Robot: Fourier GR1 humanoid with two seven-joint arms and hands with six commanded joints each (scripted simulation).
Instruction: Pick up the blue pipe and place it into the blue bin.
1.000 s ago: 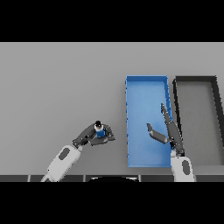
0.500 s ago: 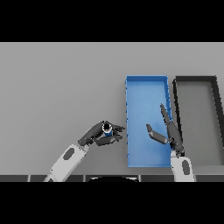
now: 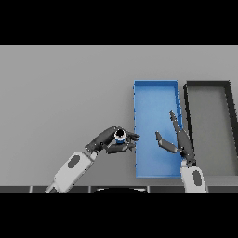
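A short blue pipe (image 3: 120, 136) with a dark opening and pale rim is held in my left hand (image 3: 109, 141), whose fingers and thumb curl round it. The hand hovers just left of the blue bin (image 3: 156, 84), its fingertips reaching the bin's left wall. My right hand (image 3: 179, 139) hangs open over the bin's right half, fingers straight and pointing away from me, thumb spread to the left.
A black bin (image 3: 207, 84) stands right beside the blue bin, on its right. The grey table (image 3: 60, 93) stretches wide to the left and back.
My left hand has carried the pipe to the right, from well left of the bin to its left wall. The right hand has barely moved.
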